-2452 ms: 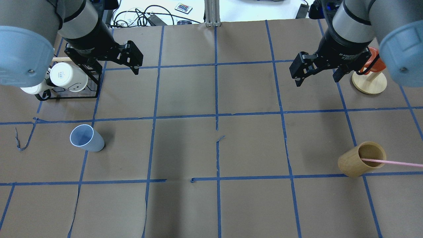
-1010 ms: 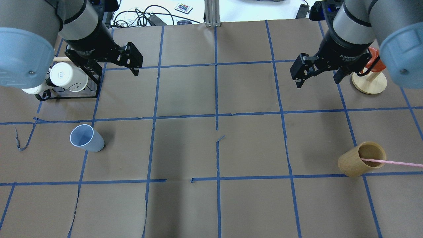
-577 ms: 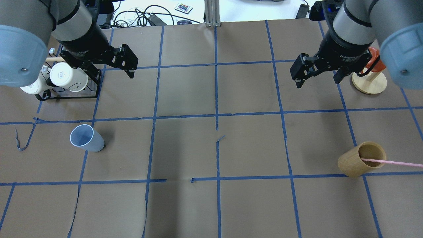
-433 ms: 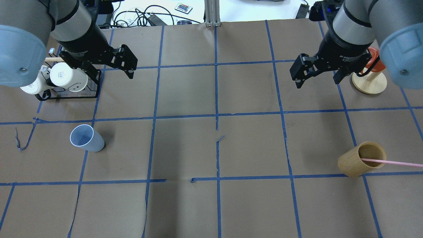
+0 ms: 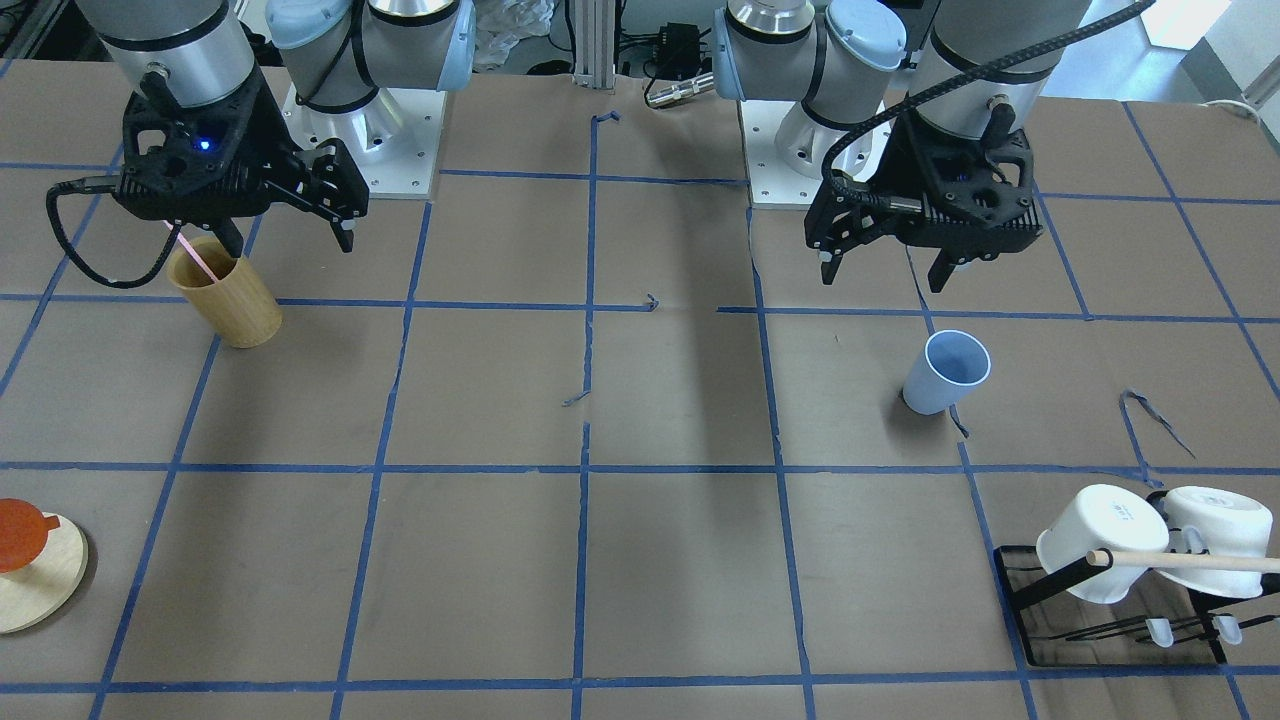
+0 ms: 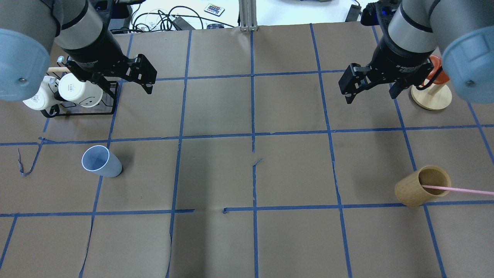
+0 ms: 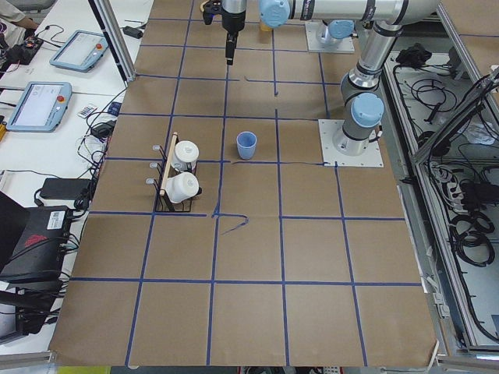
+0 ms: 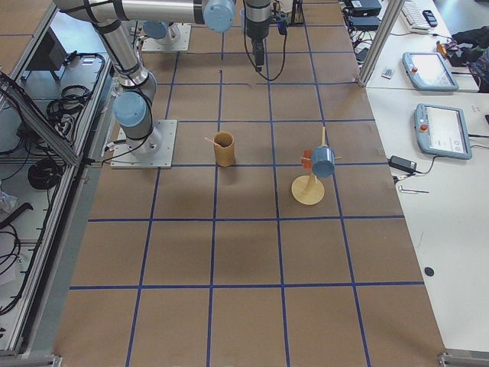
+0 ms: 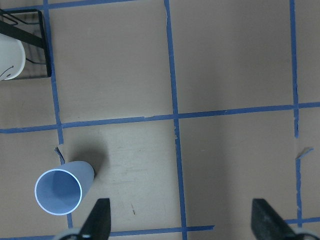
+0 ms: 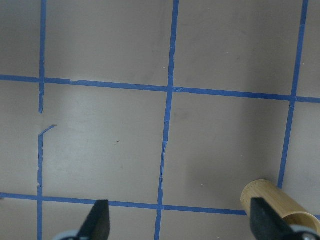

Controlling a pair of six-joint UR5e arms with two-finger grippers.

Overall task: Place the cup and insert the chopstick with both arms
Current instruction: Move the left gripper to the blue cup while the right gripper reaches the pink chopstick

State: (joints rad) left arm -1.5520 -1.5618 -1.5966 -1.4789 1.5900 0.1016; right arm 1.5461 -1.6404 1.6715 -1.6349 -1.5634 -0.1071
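The light-blue cup (image 6: 101, 161) stands upright on the table's left side; it also shows in the front view (image 5: 945, 372) and low left in the left wrist view (image 9: 62, 187). The pale-pink chopstick (image 6: 459, 189) leans inside a tan wooden cup (image 6: 422, 186) at the right, also seen in the front view (image 5: 195, 252). My left gripper (image 6: 121, 85) is open and empty, high above the table beyond the blue cup. My right gripper (image 6: 370, 96) is open and empty, high up and beyond the wooden cup.
A black wire rack with white mugs (image 6: 77, 92) and a wooden dowel stands at the far left, under the left arm. A round wooden stand (image 6: 431, 96) with an orange-red piece is at the far right. Blue tape lines grid the brown table cover.
The left arm has shifted a little to the left, toward the mug rack. The right arm, the blue cup and the chopstick have stayed put.
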